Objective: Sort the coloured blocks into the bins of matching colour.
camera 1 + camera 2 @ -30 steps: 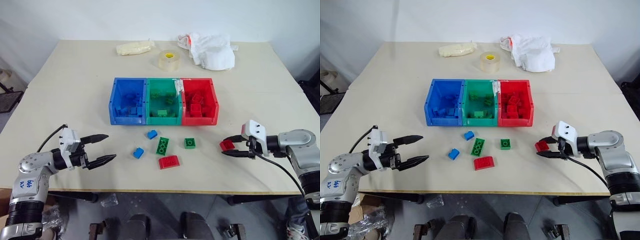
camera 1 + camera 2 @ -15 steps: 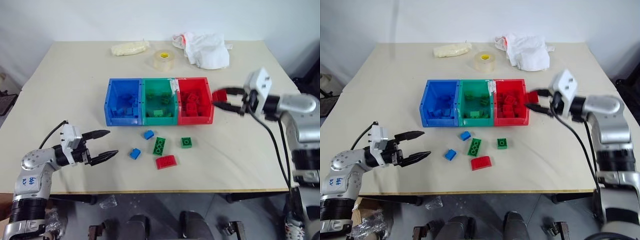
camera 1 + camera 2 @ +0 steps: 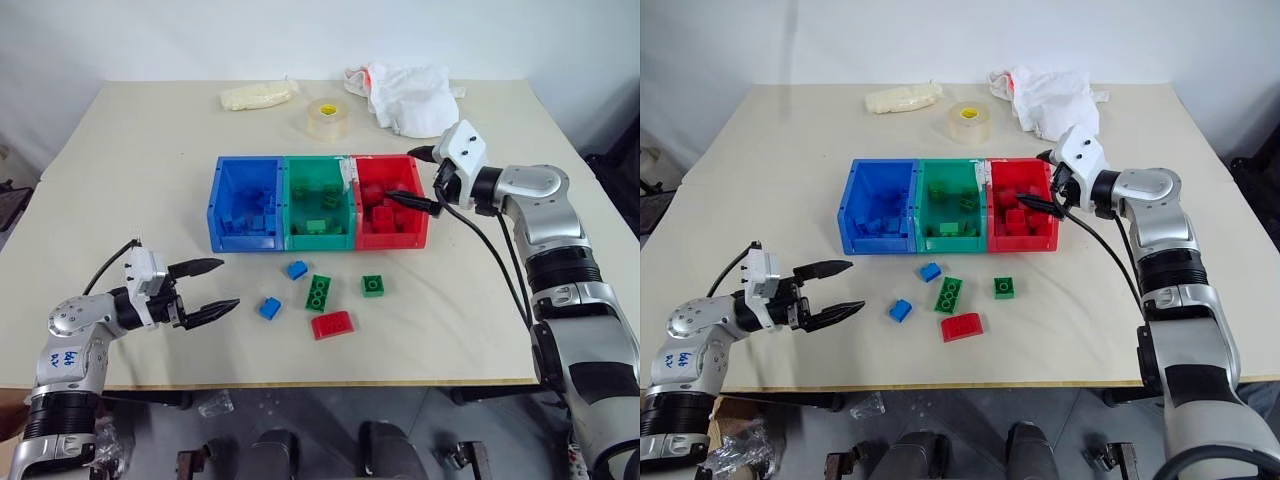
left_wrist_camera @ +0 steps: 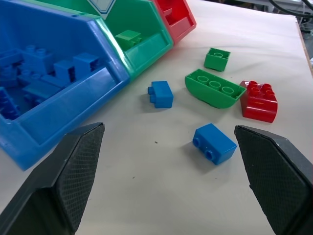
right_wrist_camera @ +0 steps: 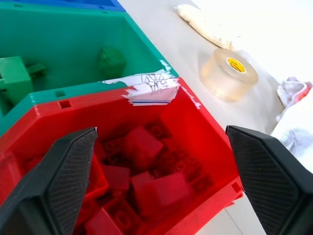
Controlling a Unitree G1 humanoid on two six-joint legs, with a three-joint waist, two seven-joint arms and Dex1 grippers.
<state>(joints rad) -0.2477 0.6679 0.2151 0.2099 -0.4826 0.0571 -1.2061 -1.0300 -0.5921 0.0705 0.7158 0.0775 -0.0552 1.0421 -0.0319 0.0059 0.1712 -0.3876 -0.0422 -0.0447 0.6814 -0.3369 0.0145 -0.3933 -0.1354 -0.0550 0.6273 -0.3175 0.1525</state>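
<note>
Left eye view: bins sit at frame centre, three joined tubs in a row: blue bin on the left, green bin in the middle, red bin on the right. Each already holds bricks of its own colour.

R gripper is at centre-right, over the red bin's right edge. Fingers spread wide, nothing between them. Right wrist view looks at a slant into the red bin, with the red pile between the open fingers, so this reads as a drop position: arm is placed over the matching tub so a released brick falls inside the walls.

L gripper is at lower left, above bare table, fingers apart, empty. Pointed toward the loose bricks at lower centre, prob. staged for a pick.

Loose on table, below the bins:
- blue block, just below the blue/green join
- second blue block, nearest the L gripper
- oblong green block, centre
- square green block, to its right
- red block, lowest, near the front edge

Est. progress: well along, five blocks left. Tape roll, white cloth and a pale bag lie at upper centre, clear of the work area, not part of the sort.
</note>
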